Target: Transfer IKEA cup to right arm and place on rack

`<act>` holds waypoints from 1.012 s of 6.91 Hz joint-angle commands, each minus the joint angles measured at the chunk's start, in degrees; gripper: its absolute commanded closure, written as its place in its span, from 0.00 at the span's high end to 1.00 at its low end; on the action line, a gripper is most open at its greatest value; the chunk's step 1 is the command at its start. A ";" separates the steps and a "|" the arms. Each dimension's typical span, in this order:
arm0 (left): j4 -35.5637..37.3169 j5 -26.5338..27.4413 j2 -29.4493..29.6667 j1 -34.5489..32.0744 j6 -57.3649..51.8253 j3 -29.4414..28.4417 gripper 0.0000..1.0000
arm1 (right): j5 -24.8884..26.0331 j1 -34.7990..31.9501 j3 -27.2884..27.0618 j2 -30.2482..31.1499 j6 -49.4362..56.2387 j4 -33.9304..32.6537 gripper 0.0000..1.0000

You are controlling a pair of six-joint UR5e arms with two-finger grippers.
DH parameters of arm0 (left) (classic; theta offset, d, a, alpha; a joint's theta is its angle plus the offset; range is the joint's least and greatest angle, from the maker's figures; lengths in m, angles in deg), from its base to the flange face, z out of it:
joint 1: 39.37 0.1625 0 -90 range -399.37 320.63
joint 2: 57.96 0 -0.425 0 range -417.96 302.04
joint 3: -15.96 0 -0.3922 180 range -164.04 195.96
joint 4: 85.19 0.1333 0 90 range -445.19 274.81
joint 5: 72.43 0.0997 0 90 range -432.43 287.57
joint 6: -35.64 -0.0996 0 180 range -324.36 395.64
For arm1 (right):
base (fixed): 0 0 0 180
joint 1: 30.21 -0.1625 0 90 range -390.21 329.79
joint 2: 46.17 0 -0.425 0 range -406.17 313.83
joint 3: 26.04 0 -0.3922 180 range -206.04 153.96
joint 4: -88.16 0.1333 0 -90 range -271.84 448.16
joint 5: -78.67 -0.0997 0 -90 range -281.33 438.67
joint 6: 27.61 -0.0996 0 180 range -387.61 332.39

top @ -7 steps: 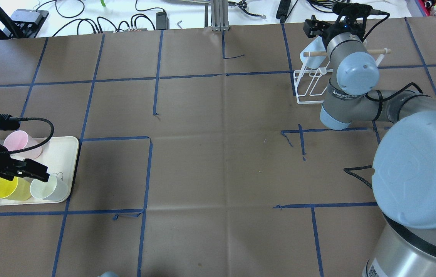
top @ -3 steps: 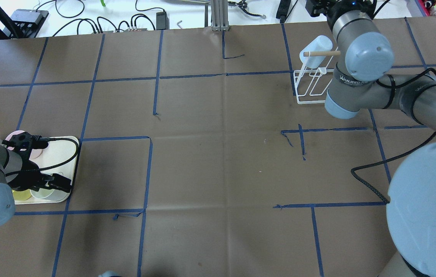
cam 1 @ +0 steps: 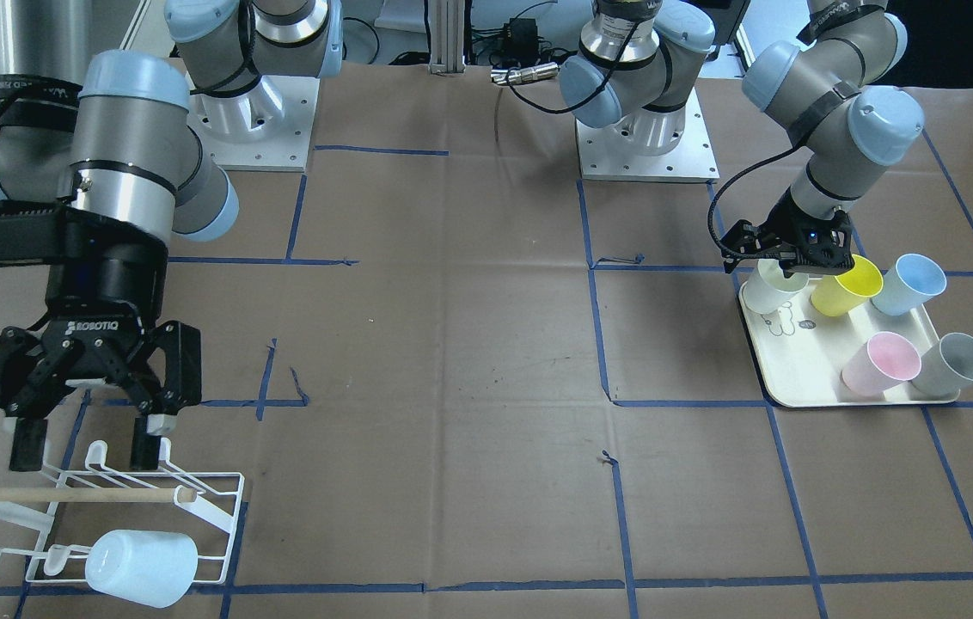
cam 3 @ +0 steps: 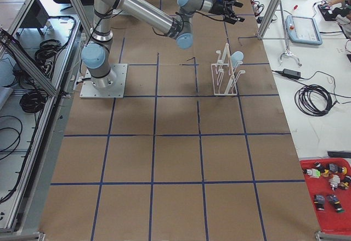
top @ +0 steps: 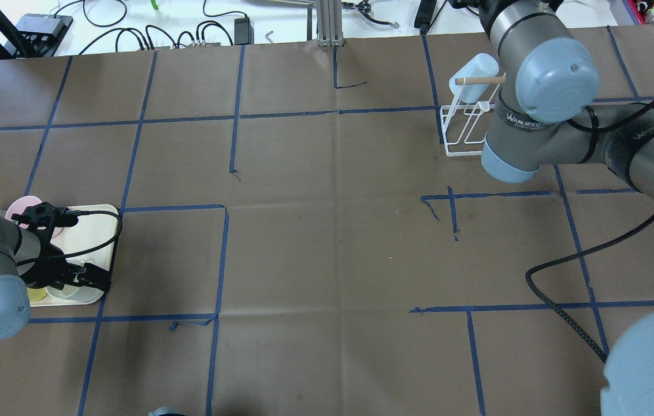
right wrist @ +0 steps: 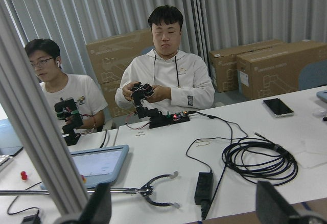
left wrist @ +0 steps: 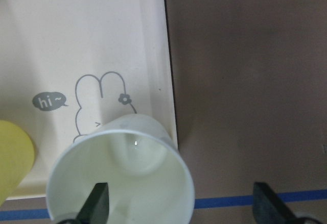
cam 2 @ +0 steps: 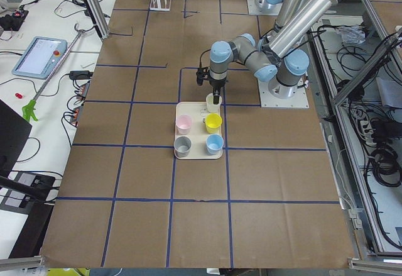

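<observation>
My left gripper (cam 1: 783,271) is open at the pale whitish-green cup (cam 1: 768,291) in the near corner of the cream tray (cam 1: 796,378). In the left wrist view one finger (left wrist: 97,203) is inside the cup (left wrist: 122,183) and the other is outside it. The right arm's gripper (cam 1: 87,449) is open and empty, raised high and well clear of the white wire rack (cam 1: 100,507) with its wooden dowel. A pale blue cup (cam 1: 141,557) lies on a rack prong, also seen in the overhead view (top: 474,72).
On the tray stand a yellow cup (cam 1: 847,288), a blue cup (cam 1: 908,284), a pink cup (cam 1: 882,361) and a grey cup (cam 1: 955,365). The brown table (top: 327,231) carries blue tape lines. Operators sit beyond the far edge in the right wrist view (right wrist: 166,81).
The right gripper has drawn back from the rack toward the table's far edge; the pale blue cup stays on the rack. The left gripper has come straight down over the pale cup.
</observation>
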 commanded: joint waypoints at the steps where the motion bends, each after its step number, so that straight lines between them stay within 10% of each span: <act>1: -0.25 0.34 0.07 0.00 -0.26 -0.38 0.41 | -10.54 -1.49 -4.28 4.87 -15.52 0.00 1.00; 3: -0.43 0.35 -0.11 0.00 -0.53 -0.64 0.01 | -17.89 -1.66 -7.96 8.30 -35.26 0.00 1.00; 7: -7.66 0.26 -0.20 -0.35 -0.79 -9.38 0.00 | -19.39 -3.94 -12.46 8.67 -57.55 -2.72 1.00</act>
